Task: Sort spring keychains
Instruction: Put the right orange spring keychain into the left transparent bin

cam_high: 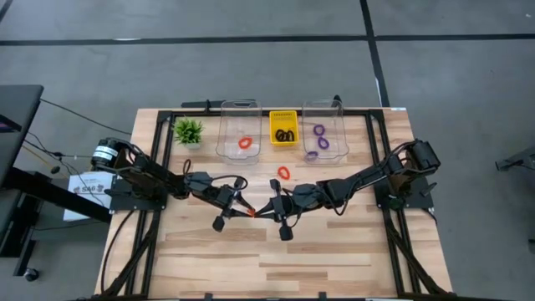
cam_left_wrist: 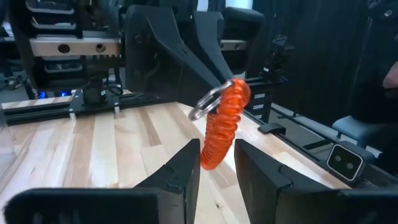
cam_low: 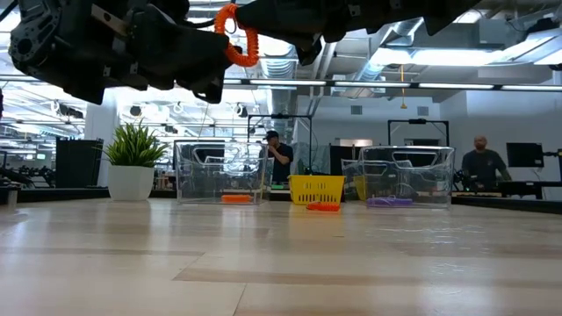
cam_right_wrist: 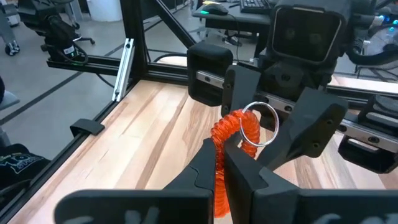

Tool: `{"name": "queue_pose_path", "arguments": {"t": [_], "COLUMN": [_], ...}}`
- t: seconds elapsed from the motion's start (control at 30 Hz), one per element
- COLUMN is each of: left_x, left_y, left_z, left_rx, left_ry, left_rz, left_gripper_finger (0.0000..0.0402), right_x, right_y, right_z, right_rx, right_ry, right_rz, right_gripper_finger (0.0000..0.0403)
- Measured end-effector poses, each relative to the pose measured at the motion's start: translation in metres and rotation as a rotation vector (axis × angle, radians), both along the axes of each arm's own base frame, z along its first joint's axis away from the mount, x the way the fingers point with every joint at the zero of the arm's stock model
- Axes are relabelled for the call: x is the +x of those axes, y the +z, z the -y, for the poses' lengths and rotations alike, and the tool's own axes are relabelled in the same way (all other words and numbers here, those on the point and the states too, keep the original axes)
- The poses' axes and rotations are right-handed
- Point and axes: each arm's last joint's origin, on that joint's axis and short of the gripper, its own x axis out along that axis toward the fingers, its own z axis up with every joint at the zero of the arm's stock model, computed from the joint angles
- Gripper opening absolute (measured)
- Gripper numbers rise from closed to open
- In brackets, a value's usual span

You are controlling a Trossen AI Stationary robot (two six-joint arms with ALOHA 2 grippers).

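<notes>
Both tools meet above mid-tabletop: the right tool and left tool each pinch an end of the red coiled spring keychain, stretched lengthwise between them, metal ring toward the right tool.

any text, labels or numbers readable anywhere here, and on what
None can be read.
White sheet beside the left arm's base, at the table's left edge: dark print, too small to read.
Dark cloth below the table edge in the right wrist view: pale lettering, too blurred to read.
</notes>
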Motion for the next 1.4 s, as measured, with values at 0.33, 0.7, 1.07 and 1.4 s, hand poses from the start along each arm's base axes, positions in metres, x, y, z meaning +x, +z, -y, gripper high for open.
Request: {"name": "queue_pose_path", "arguments": {"t": [0.33, 0.7, 1.07, 1.4], "left_x": [0.0004, 0.001, 0.001, 0.001], "left_y": [0.001, 0.0011, 0.0011, 0.001], "left_z": [-0.0011, -0.0025, -0.0025, -0.0025], "left_rx": [-0.018, -0.017, -0.014, -0.014], "left_ry": [0.027, 0.077, 0.077, 0.077], "left_rz": [0.003, 0.005, 0.005, 0.005], "left_gripper_finger": [0.0097, 0.0073, 0.003, 0.003], "right_x": [0.0, 0.0, 0.0001, 0.0001], "right_y": [0.0, -0.0001, -0.0001, -0.0001], "right_z": [0.0, 0.0, 0.0001, 0.0001], "right_rx": [0.0, 0.001, 0.015, 0.015], "right_ry": [0.0, 0.0, -0.004, -0.004], "right_rz": [0.0, -0.001, -0.004, -0.004], "right_gripper_finger": [0.0008, 0.0008, 0.0024, 0.0053]}}
